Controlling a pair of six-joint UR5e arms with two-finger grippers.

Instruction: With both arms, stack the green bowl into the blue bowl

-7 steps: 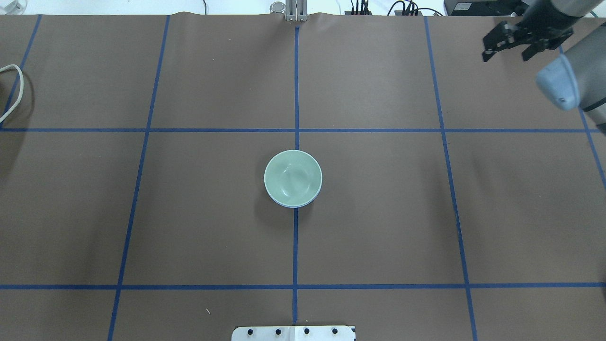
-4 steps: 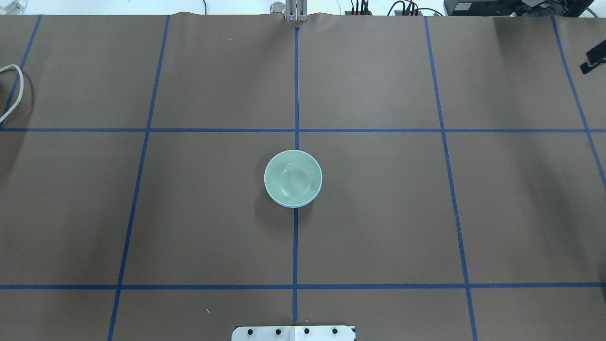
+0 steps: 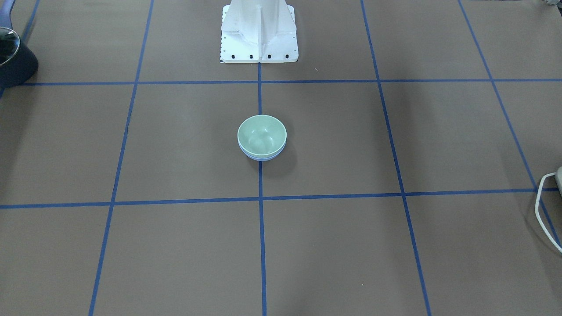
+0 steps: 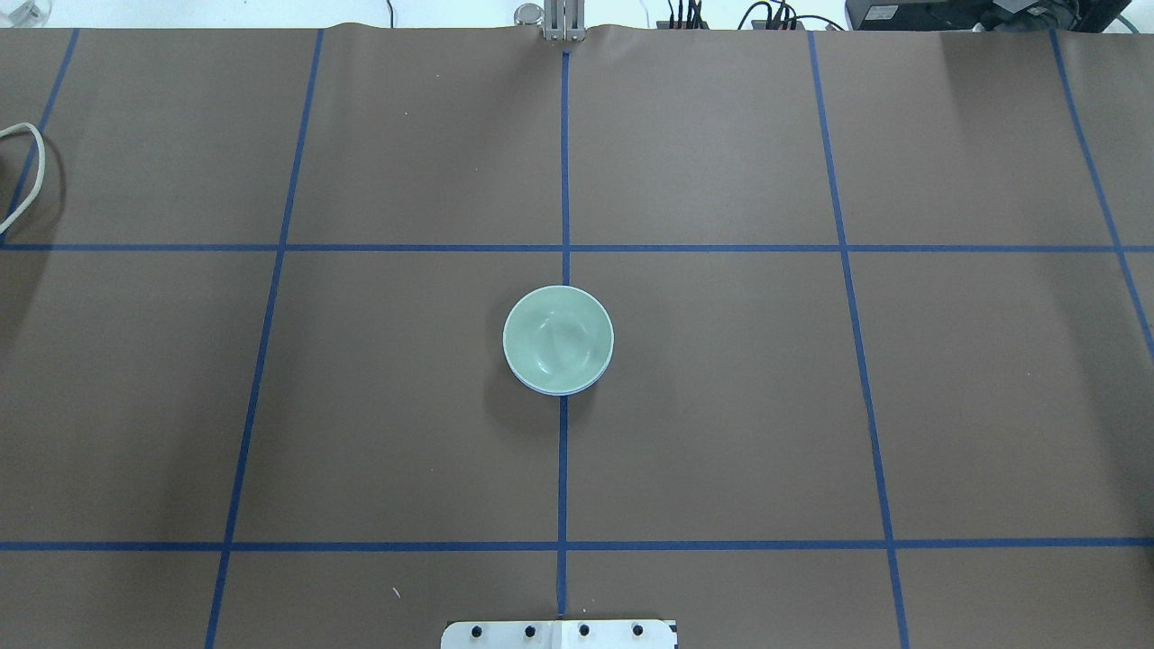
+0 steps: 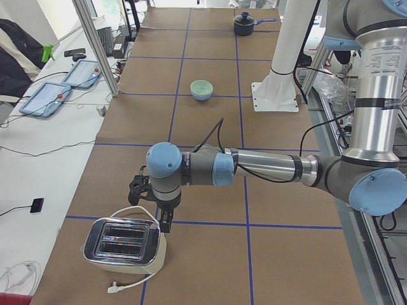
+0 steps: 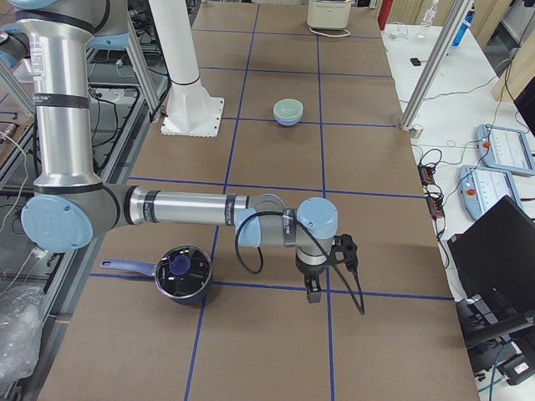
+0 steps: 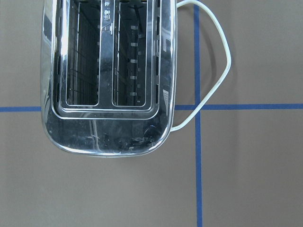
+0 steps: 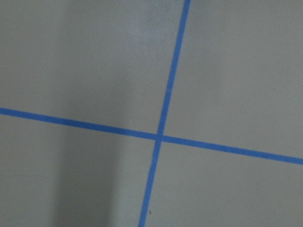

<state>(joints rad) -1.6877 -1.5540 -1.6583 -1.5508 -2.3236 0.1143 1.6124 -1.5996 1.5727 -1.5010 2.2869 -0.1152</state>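
— Whereabouts of the green bowl (image 4: pixel 557 335)?
— Sitting nested inside the blue bowl (image 3: pixel 262 157), rim just above rim, at the middle of the surface (image 4: pixel 721 406), straddling the centre tape line.
— Pointing which way? Any long axis?
— Facing straight up with the opening, sitting level. Being round, offering no long axis, so favouring no approach direction.
— Lying which way from the jaws?
— Well apart from both. Taking the left gripper (image 5: pixel 152 210): hanging just over the toaster (image 5: pixel 125 240) at the robot's left end, so looking at the bowls far off toward the robot's right. Taking the right gripper (image 6: pixel 328 271): hanging over a tape crossing near the pot (image 6: pixel 182 273) at the opposite end, so looking at them far off toward the robot's left.
— Nearer arm?
— Hard calling it; seeming about equally distant.
— Jaws wide or narrow?
— Wide for both: showing only in the side views, not appearing in the wrist cameras.
— Anything remaining?
— Judging by the nesting, probably nothing; seemingly calling for no further grasp.
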